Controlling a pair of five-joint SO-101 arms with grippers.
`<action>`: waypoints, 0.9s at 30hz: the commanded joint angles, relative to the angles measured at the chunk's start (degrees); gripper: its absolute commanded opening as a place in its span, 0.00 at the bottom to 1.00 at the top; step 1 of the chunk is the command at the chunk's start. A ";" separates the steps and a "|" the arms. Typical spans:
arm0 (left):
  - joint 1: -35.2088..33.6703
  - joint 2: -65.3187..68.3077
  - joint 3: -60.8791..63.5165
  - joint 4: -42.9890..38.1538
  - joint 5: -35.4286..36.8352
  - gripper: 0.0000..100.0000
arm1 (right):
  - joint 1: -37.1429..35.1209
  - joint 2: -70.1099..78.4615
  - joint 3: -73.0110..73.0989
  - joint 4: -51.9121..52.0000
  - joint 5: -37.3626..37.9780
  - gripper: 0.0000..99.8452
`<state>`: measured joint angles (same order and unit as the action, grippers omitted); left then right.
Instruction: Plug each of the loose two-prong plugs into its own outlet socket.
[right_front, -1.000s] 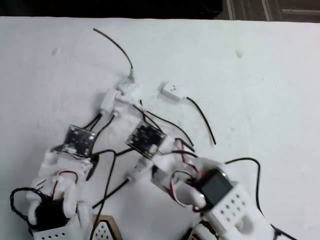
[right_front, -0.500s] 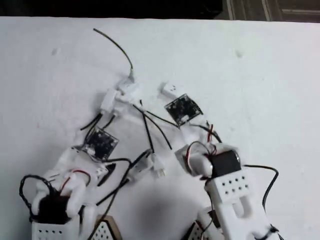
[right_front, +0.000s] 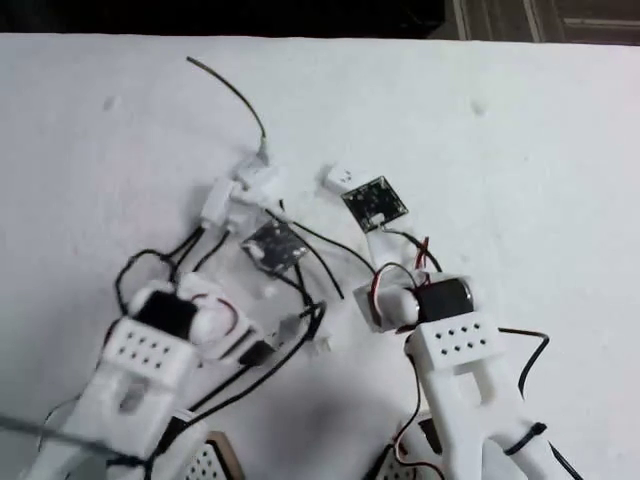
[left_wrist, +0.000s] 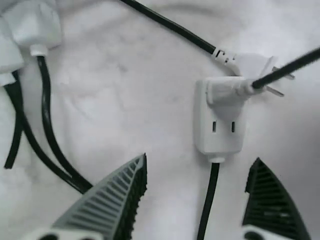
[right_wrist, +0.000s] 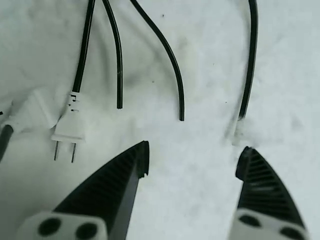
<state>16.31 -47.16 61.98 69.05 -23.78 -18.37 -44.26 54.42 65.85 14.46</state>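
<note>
In the left wrist view my left gripper (left_wrist: 200, 160) is open just short of a white outlet socket (left_wrist: 218, 122) with two empty slots and a black cord. A white plug (left_wrist: 227, 90) lies across the socket's far end, and a second plug's (left_wrist: 255, 64) prongs stick out beyond it. In the right wrist view my right gripper (right_wrist: 195, 147) is open over bare table, with a loose white two-prong plug (right_wrist: 68, 129) off to one side. From above, white sockets (right_front: 215, 203) (right_front: 258, 180) (right_front: 345, 180) cluster mid-table, with both wrists (right_front: 272, 248) (right_front: 375, 203) close by.
Black cords (right_front: 330, 250) cross the white table (right_front: 520, 150) between the arms, and several cut cord ends (right_wrist: 181, 117) lie ahead of the right gripper. Another white plug (right_front: 312, 338) lies between the arms. A long cord (right_front: 230, 90) curves away at the back.
The left arm has swung up and right from the front left corner toward the socket cluster. The right arm has moved away from the front, but is still short of the far right socket.
</note>
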 joint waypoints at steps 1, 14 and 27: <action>2.95 9.89 -2.64 -5.63 2.64 0.34 | 0.92 0.04 -0.26 -0.66 -0.44 0.28; 3.38 35.56 -13.89 -10.64 5.36 0.15 | 0.92 0.22 0.35 -0.75 -0.35 0.28; -12.44 39.16 -24.62 -14.68 3.60 0.10 | 0.48 0.31 0.88 -0.75 -0.35 0.28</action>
<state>11.03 -7.96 43.25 55.69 -18.86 -17.93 -44.18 55.56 65.85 14.46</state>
